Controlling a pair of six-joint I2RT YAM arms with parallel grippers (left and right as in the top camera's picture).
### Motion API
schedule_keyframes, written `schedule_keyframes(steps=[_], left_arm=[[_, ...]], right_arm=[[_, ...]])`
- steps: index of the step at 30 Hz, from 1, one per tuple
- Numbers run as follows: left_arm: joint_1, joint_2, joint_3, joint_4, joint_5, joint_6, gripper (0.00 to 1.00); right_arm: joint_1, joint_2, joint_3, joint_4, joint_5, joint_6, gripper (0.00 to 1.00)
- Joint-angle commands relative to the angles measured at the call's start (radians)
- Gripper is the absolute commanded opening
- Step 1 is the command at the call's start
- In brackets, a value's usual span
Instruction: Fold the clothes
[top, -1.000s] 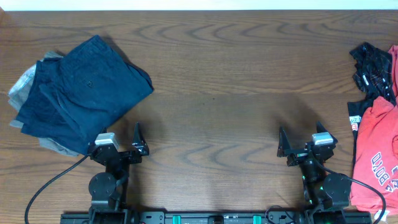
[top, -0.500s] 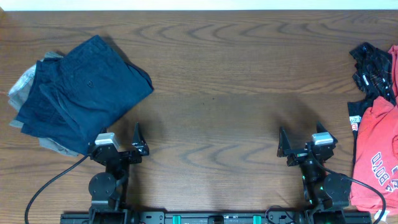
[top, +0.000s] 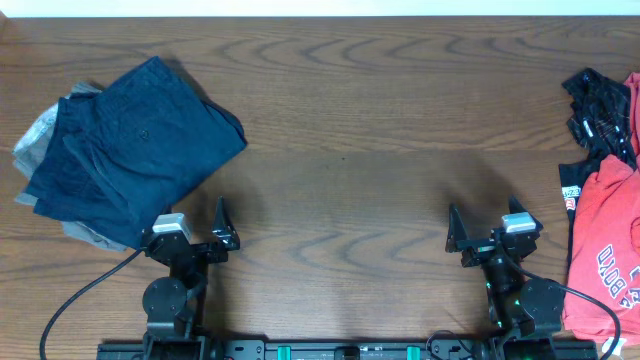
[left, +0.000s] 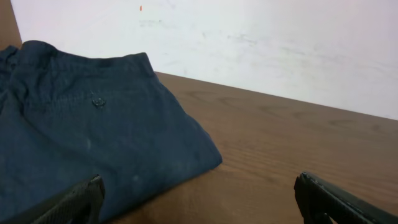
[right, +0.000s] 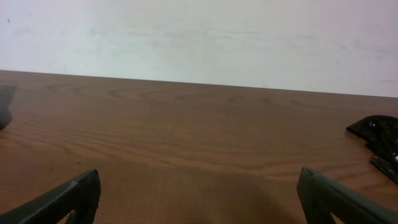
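The left end effector (top: 188, 228) stands with its jaws spread wide and nothing between them, low over the near left part of the bench (top: 350, 120). In the left wrist view its left finger (left: 68, 202) sits at the near edge of a folded navy-blue garment (top: 140, 145); whether it touches the cloth cannot be told. Its other finger is over bare wood. The right end effector (top: 487, 232) is likewise spread wide and holds nothing, low over bare wood at the near right. Beyond the left one, the navy-blue garment lies flat on top of a stack at the bench's left side, a small button showing on its upper face. A grey garment (top: 35, 135) pokes out from under it at the far left edge. To the right of the right end effector, well apart from the stack, a coral-red T-shirt (top: 605, 250) with navy-and-white lettering lies crumpled at the right edge. A black printed garment (top: 595, 105) lies bunched just behind it, and its tip shows at the right of the right wrist view. A dark cable (top: 70, 300) loops from the left arm's wrist. A pale wall (left: 280, 50) rises behind the bench.
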Motion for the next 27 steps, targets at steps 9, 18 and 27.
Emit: schedule_keyframes(steps=[9,18,27], left_arm=[[0.005,-0.011,-0.017,-0.041,-0.005,0.017,0.98],[0.005,-0.011,-0.017,-0.041,-0.005,0.017,0.98],[0.005,0.0,-0.013,-0.048,-0.005,-0.025,0.98]], right_arm=[[0.005,-0.006,-0.002,-0.004,-0.004,-0.015,0.99],[0.005,-0.006,-0.002,-0.004,-0.007,-0.015,0.99],[0.005,-0.005,0.0,-0.005,-0.009,0.153,0.99]])
